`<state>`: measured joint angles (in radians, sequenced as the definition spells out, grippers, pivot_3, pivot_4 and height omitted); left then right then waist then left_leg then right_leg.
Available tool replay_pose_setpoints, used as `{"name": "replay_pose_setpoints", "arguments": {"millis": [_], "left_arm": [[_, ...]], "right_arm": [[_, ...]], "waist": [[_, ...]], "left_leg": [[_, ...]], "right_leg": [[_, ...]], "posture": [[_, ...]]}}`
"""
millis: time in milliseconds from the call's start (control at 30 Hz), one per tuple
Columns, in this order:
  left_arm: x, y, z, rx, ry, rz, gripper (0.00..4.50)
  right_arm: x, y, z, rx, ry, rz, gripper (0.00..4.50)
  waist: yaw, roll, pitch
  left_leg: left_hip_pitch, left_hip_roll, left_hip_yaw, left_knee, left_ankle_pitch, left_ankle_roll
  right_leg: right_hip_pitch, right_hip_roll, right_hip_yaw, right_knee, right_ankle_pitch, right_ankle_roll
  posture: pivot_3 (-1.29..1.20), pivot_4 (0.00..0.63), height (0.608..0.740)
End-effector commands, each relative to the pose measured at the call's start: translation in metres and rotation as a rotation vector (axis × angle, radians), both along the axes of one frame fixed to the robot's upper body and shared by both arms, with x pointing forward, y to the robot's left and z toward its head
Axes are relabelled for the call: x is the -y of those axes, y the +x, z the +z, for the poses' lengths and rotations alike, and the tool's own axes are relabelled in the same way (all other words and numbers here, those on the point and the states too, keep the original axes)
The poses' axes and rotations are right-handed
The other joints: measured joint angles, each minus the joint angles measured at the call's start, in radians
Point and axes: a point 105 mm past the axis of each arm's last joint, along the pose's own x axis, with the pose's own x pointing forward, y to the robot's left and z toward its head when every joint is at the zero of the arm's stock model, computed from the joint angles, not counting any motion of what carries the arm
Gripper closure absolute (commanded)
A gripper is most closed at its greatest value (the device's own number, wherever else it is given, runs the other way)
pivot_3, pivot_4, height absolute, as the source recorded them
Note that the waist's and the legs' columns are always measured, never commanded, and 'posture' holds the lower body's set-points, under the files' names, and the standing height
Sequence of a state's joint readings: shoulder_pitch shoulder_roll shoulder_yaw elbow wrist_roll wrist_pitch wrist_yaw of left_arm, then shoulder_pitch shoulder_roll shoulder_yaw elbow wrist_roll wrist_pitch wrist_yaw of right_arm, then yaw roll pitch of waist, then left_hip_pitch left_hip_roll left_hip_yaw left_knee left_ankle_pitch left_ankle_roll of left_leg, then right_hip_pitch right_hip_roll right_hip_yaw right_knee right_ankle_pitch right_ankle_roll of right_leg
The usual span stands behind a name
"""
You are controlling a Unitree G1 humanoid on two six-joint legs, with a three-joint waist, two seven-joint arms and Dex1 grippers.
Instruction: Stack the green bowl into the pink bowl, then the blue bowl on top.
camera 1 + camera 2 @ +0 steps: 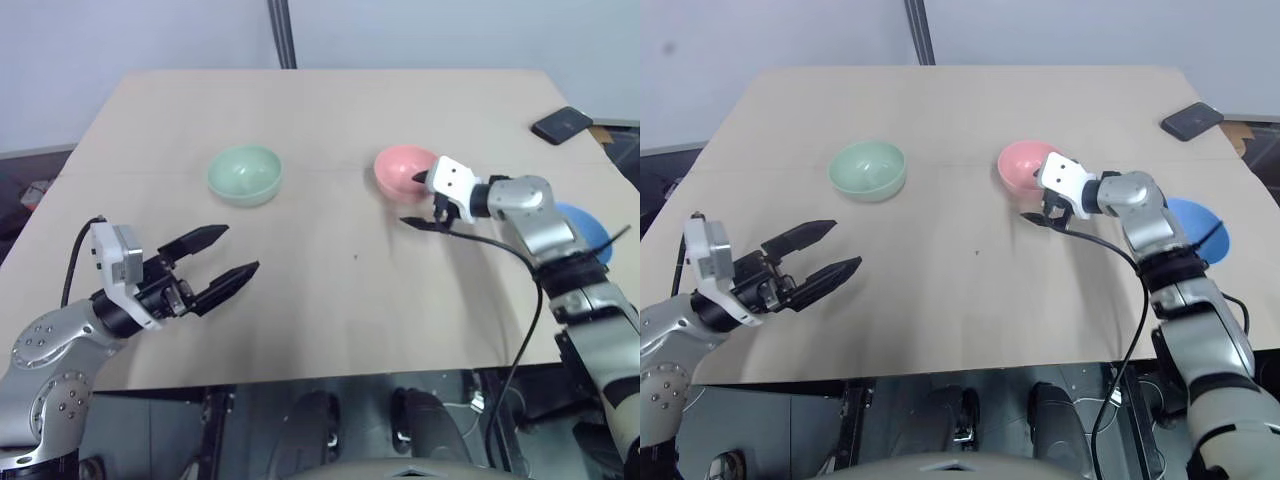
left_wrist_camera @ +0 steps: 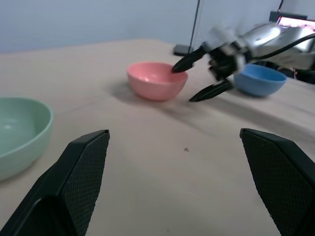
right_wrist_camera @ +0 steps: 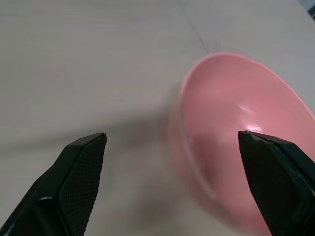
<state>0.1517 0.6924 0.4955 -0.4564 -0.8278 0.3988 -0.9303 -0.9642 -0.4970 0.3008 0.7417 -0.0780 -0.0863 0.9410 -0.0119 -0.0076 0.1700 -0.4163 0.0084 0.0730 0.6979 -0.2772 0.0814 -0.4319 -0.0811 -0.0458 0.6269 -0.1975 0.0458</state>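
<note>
While three bowls sit apart, the green bowl (image 1: 244, 174), pink bowl (image 1: 403, 170) and blue bowl (image 1: 590, 232) hold nothing. Both the left gripper (image 1: 217, 260) and the right gripper (image 1: 418, 201) are spread wide, grasping nothing.

Right gripper (image 1: 1038, 200) jaws spread at pink bowl (image 1: 1020, 166) rim.

Left hand (image 1: 220, 256) low and level with fingers spread, right hand (image 1: 417, 199) reaching forward, fingers parted

Count on the table (image 1: 300, 330): three bowls, one each — green bowl (image 1: 244, 175) around 11 o'clock, pink bowl (image 1: 400, 168) near 1, blue bowl (image 1: 590, 232) out at 3. Plus one dark phone (image 1: 562, 125) at 2.
</note>
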Motion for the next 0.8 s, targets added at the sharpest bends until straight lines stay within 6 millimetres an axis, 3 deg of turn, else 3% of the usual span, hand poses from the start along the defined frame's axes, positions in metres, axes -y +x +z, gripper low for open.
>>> {"name": "replay_pose_setpoints", "arguments": {"millis": [33, 300, 333, 533, 633, 800], "left_arm": [[0.007, -0.011, 0.009, 0.062, -0.009, 0.000, 0.00], [0.007, -0.013, 0.004, 0.061, -0.026, 0.051, 0.00], [0.008, -0.012, 0.003, 0.057, -0.026, 0.057, 0.00], [0.002, -0.003, -0.005, 0.019, -0.016, 0.142, 0.00], [-0.008, 0.011, -0.007, 0.000, 0.000, 0.251, 0.00], [-0.005, 0.024, -0.009, -0.086, -0.005, 0.259, 0.00]], "right_arm": [[0.003, 0.015, 0.006, 0.042, -0.047, -0.037, 1.06], [-0.014, 0.016, 0.011, 0.094, -0.089, 0.051, 4.27], [-0.017, 0.015, 0.013, 0.097, -0.089, 0.071, 4.47], [-0.039, -0.014, 0.023, 0.068, -0.081, 0.300, 4.47], [-0.042, -0.053, 0.007, -0.065, -0.150, 0.403, 4.47], [-0.040, -0.103, -0.019, -0.220, -0.260, 0.427, 4.47]], "waist": [[-0.006, 0.000, 0.000], [-0.009, 0.001, 0.000], [-0.009, 0.001, 0.000], [-0.009, 0.001, 0.001], [0.001, 0.001, 0.001], [0.006, 0.002, 0.000]], "left_leg": [[0.000, 0.000, 0.000, 0.000, 0.000, 0.000], [0.002, 0.001, 0.000, -0.001, 0.002, -0.003], [0.002, 0.001, 0.000, -0.001, 0.002, -0.003], [0.002, 0.001, 0.000, -0.001, 0.002, -0.003], [0.002, 0.001, -0.002, -0.001, 0.001, -0.003], [0.001, 0.000, -0.004, -0.001, 0.001, -0.003]], "right_leg": [[0.000, 0.000, 0.000, 0.000, 0.000, 0.000], [0.000, 0.001, 0.001, 0.004, 0.000, 0.000], [-0.001, 0.001, 0.001, 0.005, 0.000, 0.000], [-0.001, 0.001, 0.001, 0.005, 0.000, 0.000], [-0.001, 0.000, 0.000, 0.006, 0.000, 0.000], [-0.001, -0.008, -0.003, 0.006, 0.001, 0.000]], "posture": [[0.00, 0.150, 0.739], [0.00, 0.150, 0.739], [0.00, 0.150, 0.739], [0.00, 0.150, 0.739], [0.00, 0.150, 0.739], [0.00, 0.150, 0.739]]}}
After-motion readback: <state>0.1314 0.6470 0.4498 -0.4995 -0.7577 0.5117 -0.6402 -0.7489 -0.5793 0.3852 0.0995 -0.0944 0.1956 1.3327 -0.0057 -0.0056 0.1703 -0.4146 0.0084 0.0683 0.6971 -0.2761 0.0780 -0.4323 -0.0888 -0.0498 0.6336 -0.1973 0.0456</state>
